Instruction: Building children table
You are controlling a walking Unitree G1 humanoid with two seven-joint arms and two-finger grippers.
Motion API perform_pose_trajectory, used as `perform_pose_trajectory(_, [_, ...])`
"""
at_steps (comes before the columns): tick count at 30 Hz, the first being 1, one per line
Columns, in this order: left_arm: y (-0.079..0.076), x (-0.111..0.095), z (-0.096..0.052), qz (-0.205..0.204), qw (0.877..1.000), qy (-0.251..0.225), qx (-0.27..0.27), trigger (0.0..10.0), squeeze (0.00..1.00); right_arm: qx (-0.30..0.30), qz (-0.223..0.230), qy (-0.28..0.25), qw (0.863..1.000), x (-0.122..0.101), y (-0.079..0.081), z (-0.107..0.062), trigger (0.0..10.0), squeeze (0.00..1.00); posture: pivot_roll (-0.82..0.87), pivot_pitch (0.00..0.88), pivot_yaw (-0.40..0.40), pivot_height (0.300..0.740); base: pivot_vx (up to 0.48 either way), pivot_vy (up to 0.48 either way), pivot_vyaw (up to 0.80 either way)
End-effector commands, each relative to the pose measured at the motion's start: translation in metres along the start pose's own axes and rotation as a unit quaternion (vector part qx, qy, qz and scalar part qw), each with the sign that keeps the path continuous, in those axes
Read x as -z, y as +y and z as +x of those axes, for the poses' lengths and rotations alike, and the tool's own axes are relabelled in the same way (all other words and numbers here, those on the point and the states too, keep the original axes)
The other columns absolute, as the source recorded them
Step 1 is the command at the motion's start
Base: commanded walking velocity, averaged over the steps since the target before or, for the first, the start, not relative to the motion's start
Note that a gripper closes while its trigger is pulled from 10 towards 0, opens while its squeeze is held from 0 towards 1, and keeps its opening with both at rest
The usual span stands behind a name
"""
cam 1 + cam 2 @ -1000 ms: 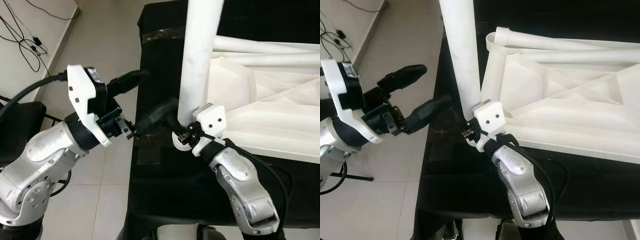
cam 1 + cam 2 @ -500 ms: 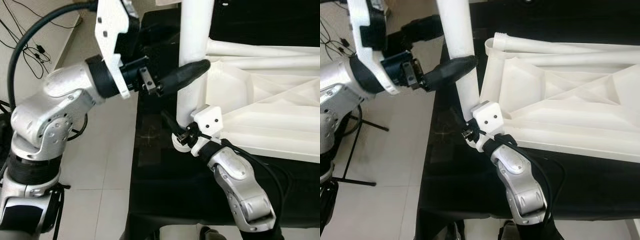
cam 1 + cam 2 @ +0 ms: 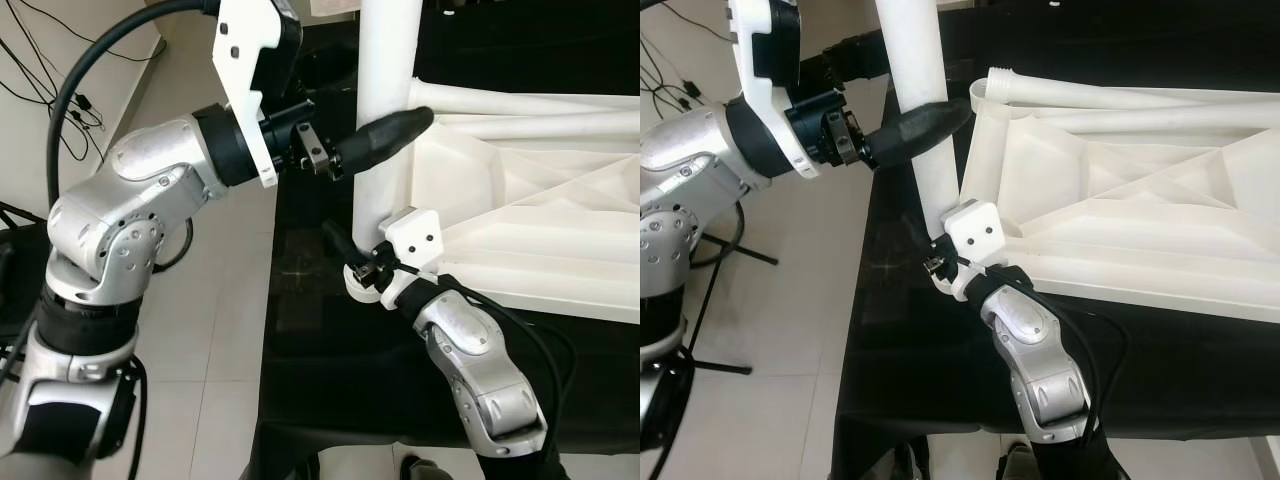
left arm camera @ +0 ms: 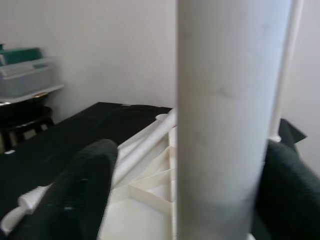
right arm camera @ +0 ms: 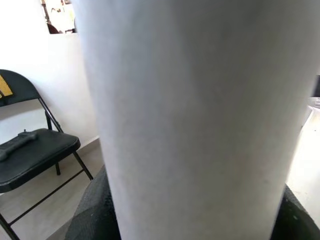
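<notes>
Leg-fitting step: right gripper (image 3: 362, 262) clamps the white table leg (image 3: 385, 110) low, left gripper (image 3: 380, 130) jaws straddle it higher, unclosed; next, squeeze and seat it into the tabletop (image 3: 530, 190) corner.

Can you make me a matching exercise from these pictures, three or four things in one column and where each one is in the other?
1. left gripper
2. right gripper
3. white table leg
4. white tabletop

A. lying on the black cloth
B. standing upright at the tabletop's corner
C. around the leg's lower end
D. around the leg higher up

Pairs: 1-D, 2-C, 3-B, 4-A
</notes>
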State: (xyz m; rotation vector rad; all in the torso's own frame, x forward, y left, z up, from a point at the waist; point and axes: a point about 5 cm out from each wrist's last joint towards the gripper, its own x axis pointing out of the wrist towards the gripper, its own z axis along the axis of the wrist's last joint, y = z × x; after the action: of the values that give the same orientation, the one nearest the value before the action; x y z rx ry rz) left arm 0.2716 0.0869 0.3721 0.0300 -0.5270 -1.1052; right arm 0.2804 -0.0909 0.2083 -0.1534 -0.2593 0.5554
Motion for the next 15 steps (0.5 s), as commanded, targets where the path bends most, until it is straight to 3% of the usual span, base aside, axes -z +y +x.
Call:
perform_pose_trajectory(1, [0.017, 0.006, -0.011, -0.020, 0.997, 0.011, -0.068, 3.4, 0.00, -0.036, 0.035, 0.058, 0.997, 0.028, 0.016, -0.006, 10.0, 0.00, 0.01, 0.258, 0.137, 0.740, 0.000, 0.000, 0.00])
perform_pose_trajectory(2, [0.018, 0.009, -0.012, -0.041, 0.997, 0.012, -0.066, 3.7, 0.00, -0.036, 0.035, 0.058, 0.997, 0.028, 0.016, -0.005, 10.0, 0.00, 0.01, 0.257, 0.137, 0.740, 0.000, 0.000, 0.00])
perform_pose_trajectory(4, [0.018, 0.009, -0.012, -0.041, 0.997, 0.012, -0.066, 3.7, 0.00, -0.036, 0.035, 0.058, 0.997, 0.028, 0.016, -0.005, 10.0, 0.00, 0.01, 0.257, 0.137, 0.740, 0.000, 0.000, 0.00])
perform_pose_trajectory(5, [0.018, 0.013, -0.010, -0.050, 0.997, 0.020, -0.061, 8.0, 0.00, -0.037, 0.035, 0.058, 0.997, 0.028, 0.016, -0.005, 10.0, 0.00, 0.01, 0.255, 0.137, 0.740, 0.000, 0.000, 0.00])
perform_pose_trajectory(7, [0.018, 0.013, -0.010, -0.050, 0.997, 0.020, -0.061, 8.0, 0.00, -0.037, 0.035, 0.058, 0.997, 0.028, 0.016, -0.005, 10.0, 0.00, 0.01, 0.255, 0.137, 0.740, 0.000, 0.000, 0.00])
perform_pose_trajectory(8, [0.019, 0.017, -0.004, -0.050, 0.997, 0.034, -0.054, 10.0, 0.00, -0.037, 0.034, 0.058, 0.997, 0.029, 0.016, -0.005, 10.0, 0.00, 0.01, 0.253, 0.140, 0.740, 0.000, 0.000, 0.00])
perform_pose_trajectory(15, [0.025, 0.021, 0.004, -0.021, 0.996, 0.070, -0.057, 10.0, 0.00, -0.036, 0.034, 0.057, 0.997, 0.029, 0.017, -0.004, 10.0, 0.00, 0.01, 0.251, 0.144, 0.740, 0.000, 0.000, 0.00])
